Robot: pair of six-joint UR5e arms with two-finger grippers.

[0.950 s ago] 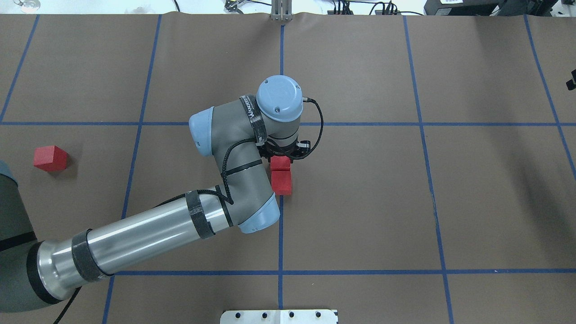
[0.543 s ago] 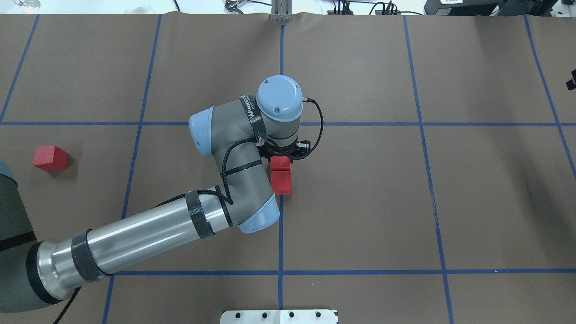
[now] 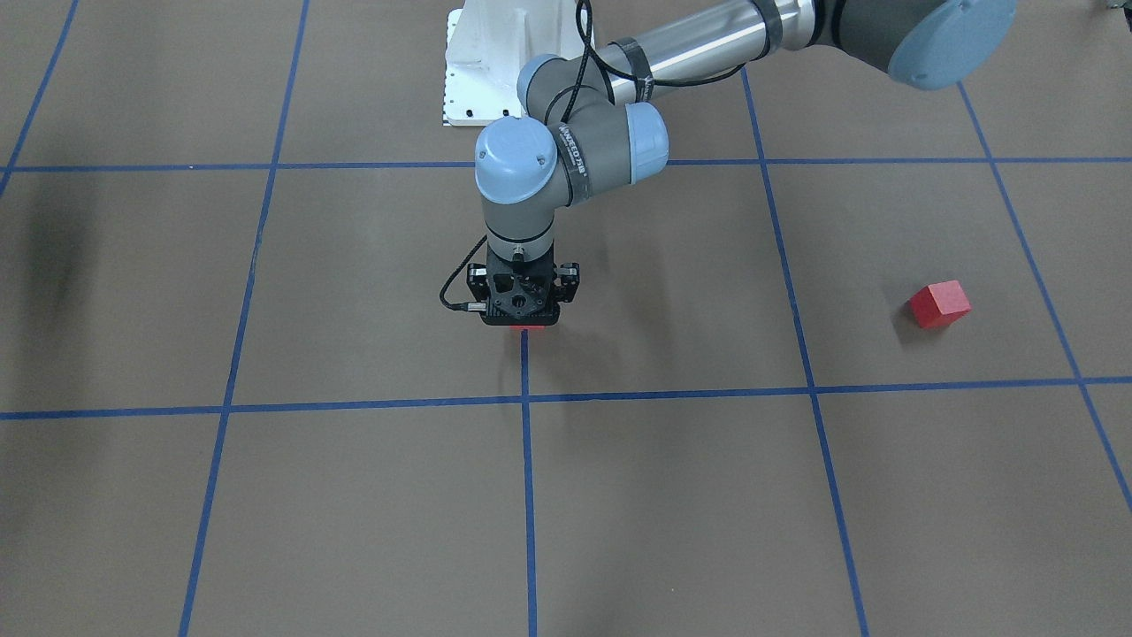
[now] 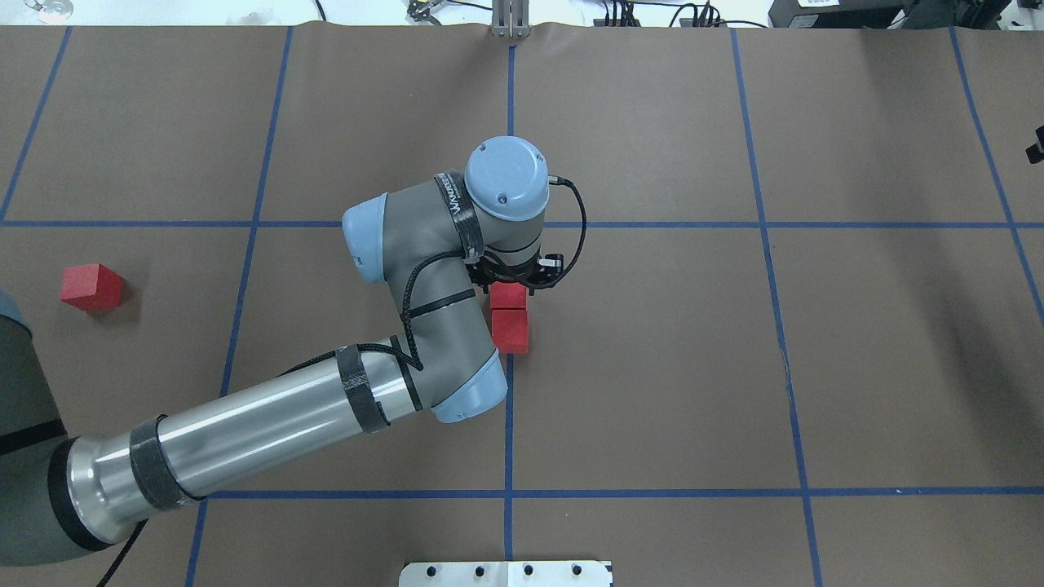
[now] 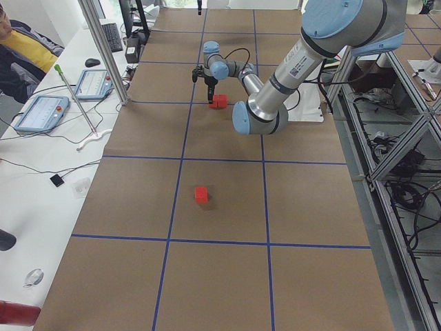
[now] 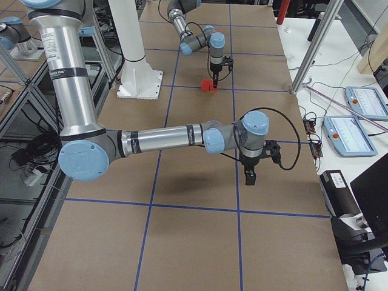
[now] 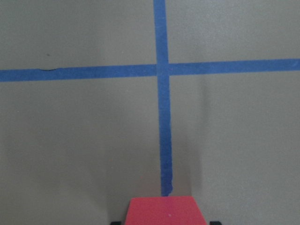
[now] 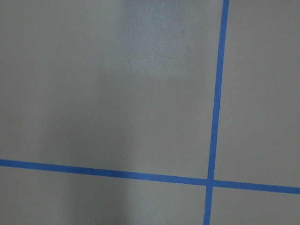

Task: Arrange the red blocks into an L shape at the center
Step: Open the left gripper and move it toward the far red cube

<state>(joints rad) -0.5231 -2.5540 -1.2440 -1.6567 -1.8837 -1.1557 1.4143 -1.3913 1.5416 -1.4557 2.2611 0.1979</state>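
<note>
Though wrist (image 4: 506, 187) hides jaws, left gripper (image 4: 510, 284) seemingly releases red block (image 4: 508, 298), touching second block (image 4: 510, 333).

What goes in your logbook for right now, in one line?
left gripper: around small matte red cube, grip unclear | cube beside second red cube on blue tape line | third red cube apart, robot's left | right gripper: cannot tell
</note>
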